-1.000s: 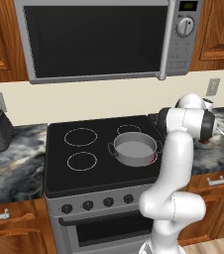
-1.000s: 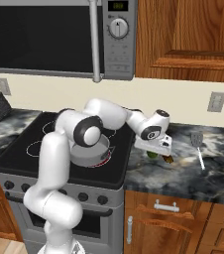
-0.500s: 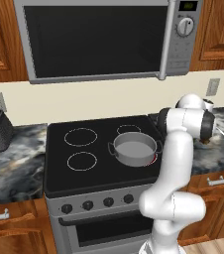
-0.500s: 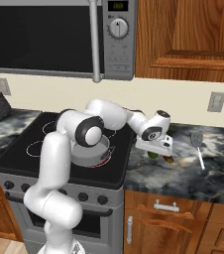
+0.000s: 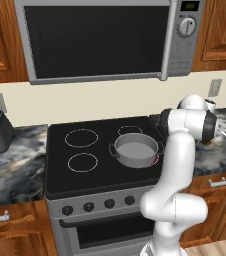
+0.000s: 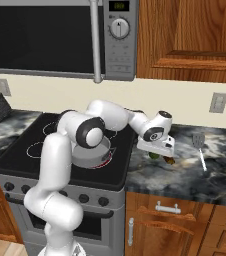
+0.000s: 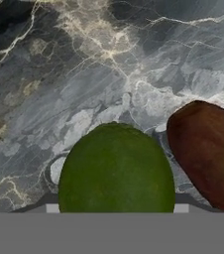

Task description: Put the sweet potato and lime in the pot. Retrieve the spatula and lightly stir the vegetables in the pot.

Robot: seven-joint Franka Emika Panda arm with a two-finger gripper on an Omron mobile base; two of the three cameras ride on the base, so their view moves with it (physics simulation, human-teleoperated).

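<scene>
Right now, the white robot arm reaches out low over the dark, marbled stone counter (image 6: 185,172) to the right of the black stove top (image 5: 92,150). Its gripper (image 6: 158,156) hangs just above two small things on that counter. From the camera on the hand, the round green lime (image 7: 116,168) sits right in the middle, at the bottom, with a finger tip (image 7: 181,201) peeking out on each side of it. The fingers stand on both sides of the lime, but I cannot tell if they are squeezing it or are just close to it. The lime rests on the counter. The oblong, brown-orange sweet potato (image 7: 207,151) lies just beside the lime, and the two look very close or touching. In the right base view the lime (image 6: 155,155) and the sweet potato (image 6: 169,160) peek out under the hand.

The shallow, round, silver metal pot (image 5: 134,151) with two little loop handles sits on the stove top, and its pale grey inside has nothing in it. A spatula (image 6: 200,147) with a flat grey blade and a thin handle lies on the counter, farther right, well apart from the gripper
</scene>
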